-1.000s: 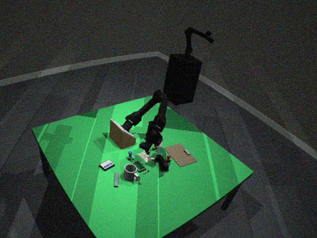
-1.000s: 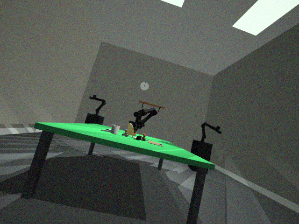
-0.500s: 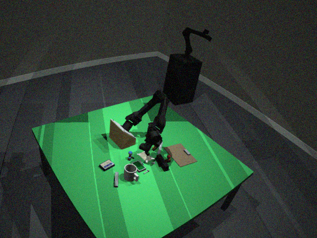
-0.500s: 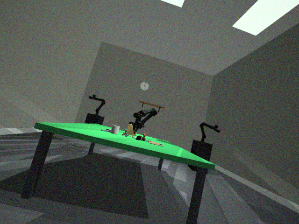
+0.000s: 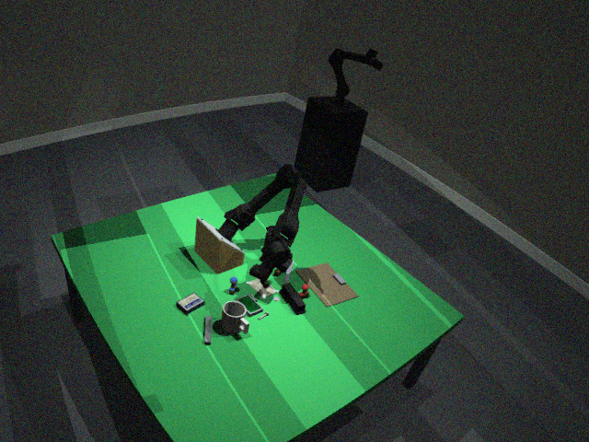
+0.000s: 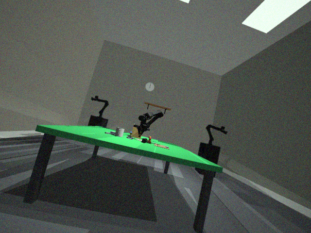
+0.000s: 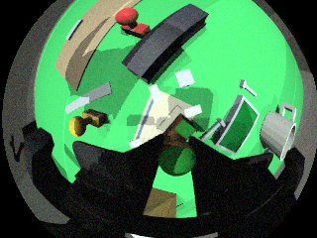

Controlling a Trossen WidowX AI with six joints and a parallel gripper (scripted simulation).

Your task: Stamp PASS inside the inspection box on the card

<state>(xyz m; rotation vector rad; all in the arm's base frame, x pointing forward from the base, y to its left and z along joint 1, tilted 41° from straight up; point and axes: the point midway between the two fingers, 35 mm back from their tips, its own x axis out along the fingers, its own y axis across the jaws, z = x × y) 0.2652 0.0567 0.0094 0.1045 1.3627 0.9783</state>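
Note:
My gripper [image 7: 176, 139] [image 5: 261, 279] is shut on the PASS stamp [image 7: 176, 159], which has a green knob and a brown base. It holds the stamp upright over the near end of the white card [image 7: 157, 114] [image 5: 264, 289]. I cannot tell whether the base touches the card. The green ink pad [image 7: 238, 126] [image 5: 248, 304] in its pale grey frame lies just right of the card in the wrist view. In the top view the arm hides the stamp.
A grey mug [image 5: 234, 317] [image 7: 276, 134] stands by the pad. A blue-knobbed stamp [image 5: 233, 284], a red-knobbed stamp [image 5: 304, 289] [image 7: 129, 19] and an orange-knobbed stamp [image 7: 82, 123] stand around the card. A dark block [image 5: 292, 297] [image 7: 165, 38], a brown board [image 5: 328, 284] and a cardboard wedge [image 5: 216, 247] lie close.

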